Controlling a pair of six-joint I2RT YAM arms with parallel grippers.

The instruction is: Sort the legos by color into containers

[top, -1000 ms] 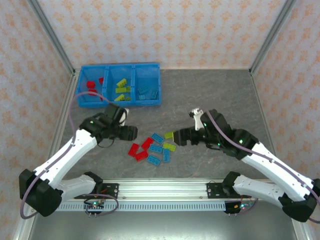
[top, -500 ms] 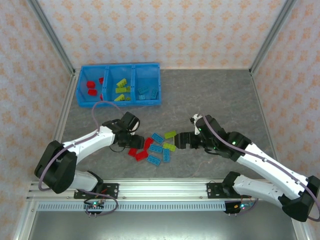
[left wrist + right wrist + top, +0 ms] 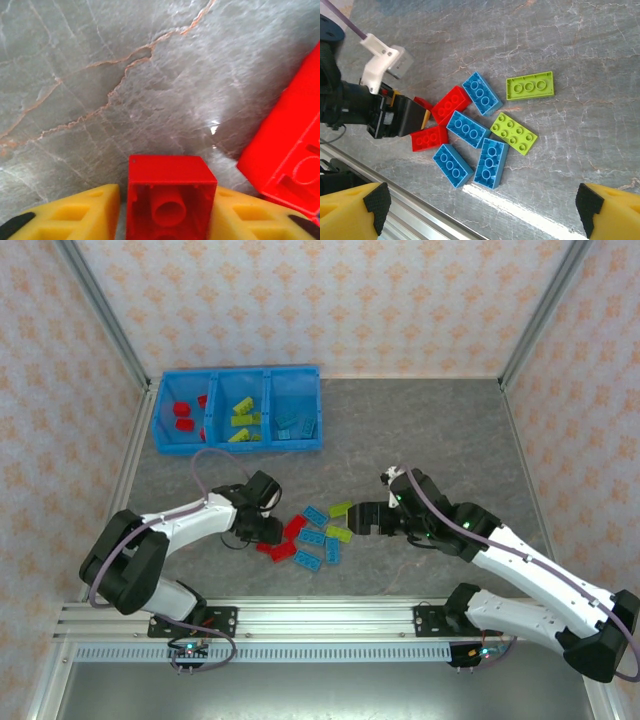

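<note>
L claw (image 3: 268,530) had been lowered to the pile's left edge within 1 s. It was closing onto a red brick (image 3: 170,185), btw. both yellow fingers (image 3: 75,210) at the bench (image 3: 100,75). R claw (image 3: 362,518) was kept wide open, empty, shifted slightly toward the loose legos (image 3: 470,130): 4 blue, 2 green, 2 more red, lying btw. the arms. Reds, greens and blues were seen in the bin's left, mid and right compartments resp.
</note>
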